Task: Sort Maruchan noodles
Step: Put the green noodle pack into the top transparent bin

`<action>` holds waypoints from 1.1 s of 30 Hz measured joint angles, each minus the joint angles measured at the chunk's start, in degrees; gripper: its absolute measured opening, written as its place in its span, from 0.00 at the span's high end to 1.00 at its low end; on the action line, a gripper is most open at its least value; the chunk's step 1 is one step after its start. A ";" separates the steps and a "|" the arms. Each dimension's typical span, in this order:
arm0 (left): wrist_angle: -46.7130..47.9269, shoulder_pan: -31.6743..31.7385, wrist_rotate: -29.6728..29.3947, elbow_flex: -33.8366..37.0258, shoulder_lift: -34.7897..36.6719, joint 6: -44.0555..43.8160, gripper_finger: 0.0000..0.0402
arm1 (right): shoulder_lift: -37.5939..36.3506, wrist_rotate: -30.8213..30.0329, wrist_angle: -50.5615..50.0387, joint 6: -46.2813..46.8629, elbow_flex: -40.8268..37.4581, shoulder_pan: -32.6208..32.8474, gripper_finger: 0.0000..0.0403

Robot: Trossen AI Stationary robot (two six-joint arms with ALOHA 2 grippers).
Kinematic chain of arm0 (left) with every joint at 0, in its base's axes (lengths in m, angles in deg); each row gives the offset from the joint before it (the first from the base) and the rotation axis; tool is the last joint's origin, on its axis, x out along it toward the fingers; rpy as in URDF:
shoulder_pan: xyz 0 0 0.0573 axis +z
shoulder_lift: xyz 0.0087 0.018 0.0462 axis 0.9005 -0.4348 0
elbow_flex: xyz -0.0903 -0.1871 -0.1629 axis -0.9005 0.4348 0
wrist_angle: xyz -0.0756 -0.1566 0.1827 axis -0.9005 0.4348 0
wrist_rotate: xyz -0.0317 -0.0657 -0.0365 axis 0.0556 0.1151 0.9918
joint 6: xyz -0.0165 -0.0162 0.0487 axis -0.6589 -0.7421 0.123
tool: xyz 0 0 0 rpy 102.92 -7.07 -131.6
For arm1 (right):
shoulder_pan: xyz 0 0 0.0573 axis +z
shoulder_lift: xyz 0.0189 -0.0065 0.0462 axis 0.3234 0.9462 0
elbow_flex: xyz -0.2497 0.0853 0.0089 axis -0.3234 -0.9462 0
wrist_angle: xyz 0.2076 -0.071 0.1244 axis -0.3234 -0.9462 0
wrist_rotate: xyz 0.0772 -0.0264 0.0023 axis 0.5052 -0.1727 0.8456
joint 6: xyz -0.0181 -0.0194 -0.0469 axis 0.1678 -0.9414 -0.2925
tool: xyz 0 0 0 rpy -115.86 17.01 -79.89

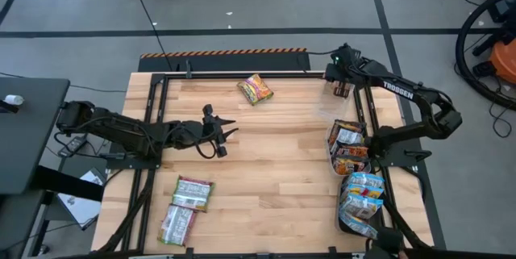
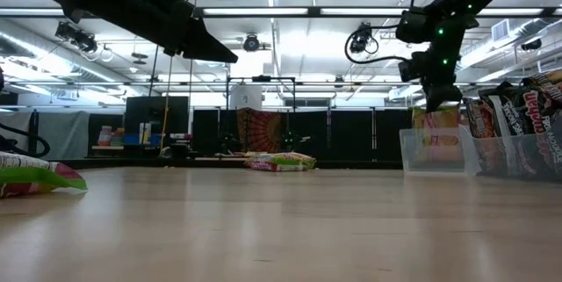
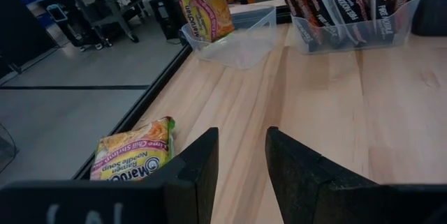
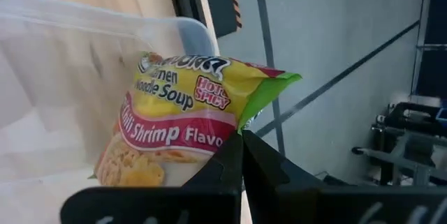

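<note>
Right end effector [image 4: 241, 155] reached to far right desk [image 1: 274, 154] corner, fingers pinched together on edge of a yellow chili-shrimp packet [image 4: 183, 123], hanging it in the clear tray [image 4: 63, 56]. Left end effector [image 1: 222, 135] hovering mid-desk, level, fingers apart, holding nothing. Another yellow packet [image 1: 255, 89] loose near far edge; two green packets [image 1: 185, 207] near-left; brown packets [image 1: 348, 152] and blue packets [image 1: 362, 202] binned along right side.

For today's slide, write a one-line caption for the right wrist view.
Right gripper pinches a yellow chili shrimp noodle packet by its edge over a clear tray.
</note>
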 joint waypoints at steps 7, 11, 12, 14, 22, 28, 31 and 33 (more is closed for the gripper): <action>-0.17 -0.13 -0.06 0.00 0.00 -0.06 0.69 | -0.02 14.86 -3.85 0.32 0.45 1.59 0.99; -0.19 -0.48 -0.02 0.00 -0.01 -0.07 0.69 | -0.04 18.98 -7.65 1.60 1.80 4.15 0.99; -0.20 -0.48 -0.03 0.00 -0.01 -0.05 0.69 | -0.07 19.60 -8.93 1.71 2.47 4.78 0.99; -0.21 -0.48 -0.06 0.00 -0.01 -0.07 0.69 | -0.19 21.14 -11.17 1.48 3.58 5.62 0.99; -0.23 -0.35 -0.10 0.00 -0.01 -0.06 0.69 | 1.79 6.78 -1.11 -1.52 -1.47 1.42 0.98; -0.23 -0.35 -0.08 0.00 0.01 0.00 0.69 | 3.38 -1.78 5.46 -0.96 -2.40 1.46 0.98; -0.23 -0.35 -0.08 0.00 0.01 0.02 0.69 | 3.84 -3.94 7.60 1.16 -2.51 1.42 0.96; -0.25 -0.35 -0.08 0.00 0.01 0.02 0.69 | 3.78 -4.80 10.19 2.17 -2.50 1.46 0.95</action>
